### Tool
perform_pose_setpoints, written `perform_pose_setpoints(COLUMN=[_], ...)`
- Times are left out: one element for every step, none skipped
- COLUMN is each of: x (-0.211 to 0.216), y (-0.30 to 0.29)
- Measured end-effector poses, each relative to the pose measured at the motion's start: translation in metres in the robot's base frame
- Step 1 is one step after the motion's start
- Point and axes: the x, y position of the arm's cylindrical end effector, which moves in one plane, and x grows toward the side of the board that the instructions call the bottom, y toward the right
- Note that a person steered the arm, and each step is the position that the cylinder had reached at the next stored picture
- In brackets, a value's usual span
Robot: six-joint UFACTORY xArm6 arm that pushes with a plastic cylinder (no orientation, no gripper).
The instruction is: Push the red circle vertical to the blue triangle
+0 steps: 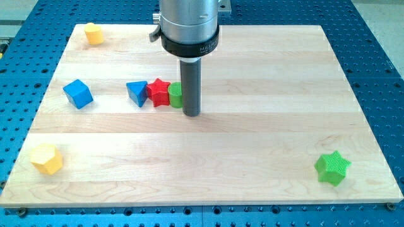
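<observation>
The blue triangle (136,93) lies left of the board's centre. A red star (158,92) touches its right side. A green block (175,94) touches the star's right side and is partly hidden by my rod, so I cannot make out its shape. My tip (191,114) rests on the board right beside the green block, on its right. The three blocks and the tip form one row running left to right. No red circle shows in the view.
A blue cube (77,93) lies at the left. A yellow block (93,33) sits at the top left corner, a yellow hexagon (47,157) at the bottom left, a green star (332,167) at the bottom right. The wooden board (265,126) is edged by blue table.
</observation>
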Motion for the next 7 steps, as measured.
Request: perform_pose_setpoints(x=[-0.029,-0.124,-0.201,-0.225,-0.229,-0.255,-0.222], y=[0.049,0.082,0.127,0.061,0.019,-0.003,-0.062])
